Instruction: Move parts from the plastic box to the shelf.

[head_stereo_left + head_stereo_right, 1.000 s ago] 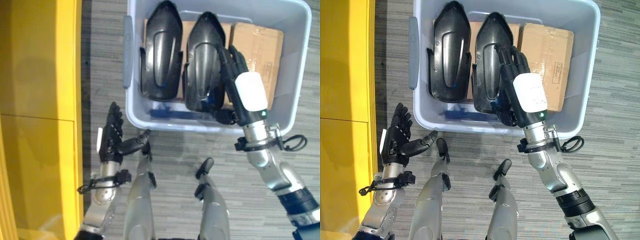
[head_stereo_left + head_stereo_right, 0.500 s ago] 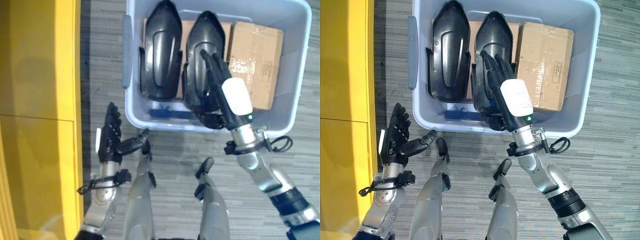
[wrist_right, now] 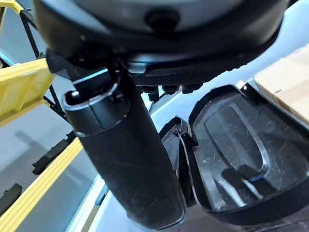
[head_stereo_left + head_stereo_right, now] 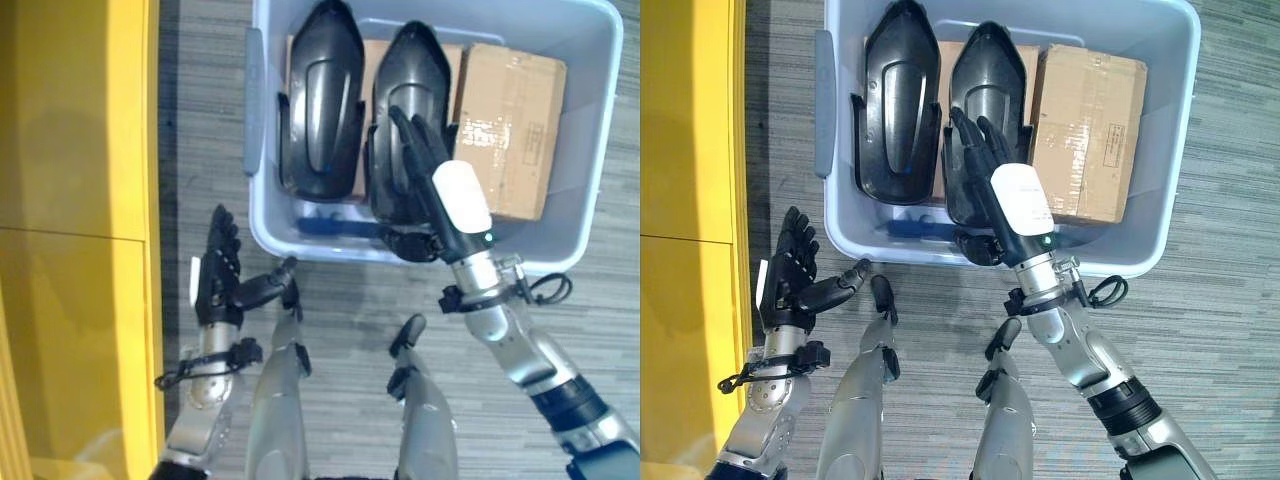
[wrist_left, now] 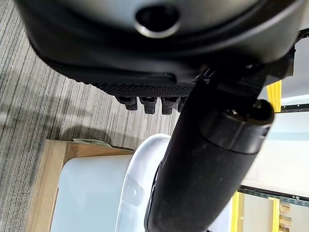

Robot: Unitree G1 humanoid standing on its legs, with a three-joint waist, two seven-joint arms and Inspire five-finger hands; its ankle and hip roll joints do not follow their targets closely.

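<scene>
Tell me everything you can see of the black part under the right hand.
The right black part is a glossy, dark moulded plastic shell, long, with a pointed far end and a raised ridge down its middle. It lies in the grey plastic box, beside a matching left black part and a cardboard box, partly over flat cardboard. The right hand reaches over its near half with fingers straight; whether they touch it is unclear.

Two black parts (image 4: 898,105) (image 4: 990,85), one cardboard box (image 4: 1086,130), one plastic box (image 4: 1170,150).
</scene>
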